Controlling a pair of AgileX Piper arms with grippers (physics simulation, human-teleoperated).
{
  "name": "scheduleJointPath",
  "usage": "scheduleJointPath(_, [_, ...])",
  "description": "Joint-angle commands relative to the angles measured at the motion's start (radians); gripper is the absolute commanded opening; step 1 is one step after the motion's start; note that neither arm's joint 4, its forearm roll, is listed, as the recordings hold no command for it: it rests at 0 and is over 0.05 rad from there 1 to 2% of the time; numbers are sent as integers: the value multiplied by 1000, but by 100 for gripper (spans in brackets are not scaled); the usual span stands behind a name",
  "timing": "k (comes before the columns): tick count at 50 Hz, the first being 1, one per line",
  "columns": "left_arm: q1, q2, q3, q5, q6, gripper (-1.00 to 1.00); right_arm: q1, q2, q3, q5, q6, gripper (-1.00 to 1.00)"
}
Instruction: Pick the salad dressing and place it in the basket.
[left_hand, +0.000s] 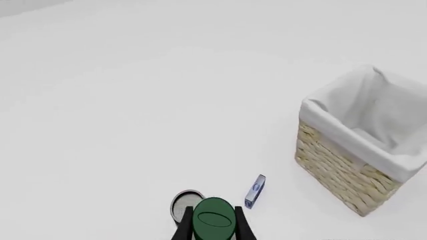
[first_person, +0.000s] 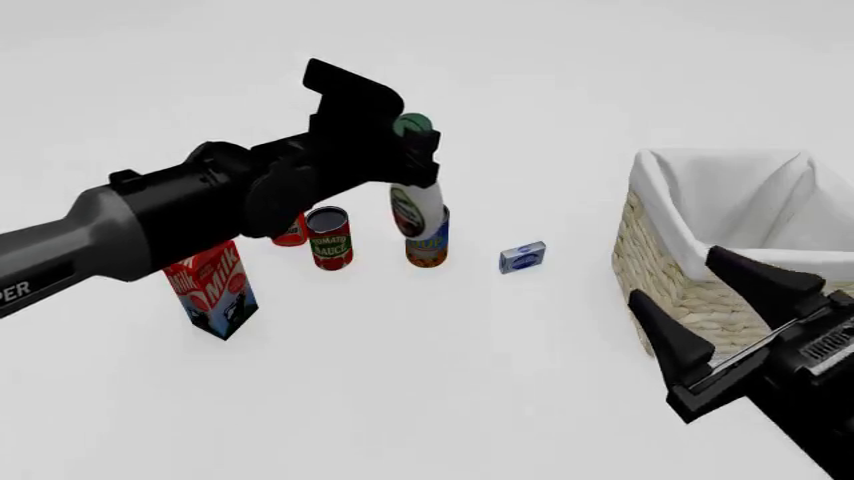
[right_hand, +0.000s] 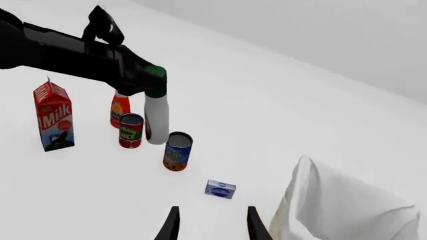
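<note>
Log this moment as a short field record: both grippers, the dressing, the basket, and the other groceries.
left gripper: shut on the salad dressing, gripping at the green cap
salad dressing: lifted off the table, hanging above the cans
right gripper: open, holding nothing, near the basket
basket: upright, white lining, nothing visible inside
other groceries: milk carton, tomato sauce can, blue-and-orange can, small blue box, red bottle

No real room here: a bare simulated test bench, an unbroken white table (first_person: 400, 400) running off into flat grey at the top of the front view. Groceries stand at centre left, a milk carton (first_person: 214, 288) and a tomato sauce can (first_person: 330, 238), with a wicker basket (first_person: 727, 260) at the right edge.
</note>
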Motion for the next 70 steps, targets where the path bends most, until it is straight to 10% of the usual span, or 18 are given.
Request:
scheduleJointPath(1, [-11, -18, -1, 1, 16, -100, 88, 111, -99, -30, -51, 100])
scheduleJointPath(30, [-59, -42, 6, 11, -17, -100, 231, 352, -153, -245, -62, 100])
scheduleJointPath(70, [-89, -57, 15, 11, -54, -100, 215, 572, -255, -392, -47, 100])
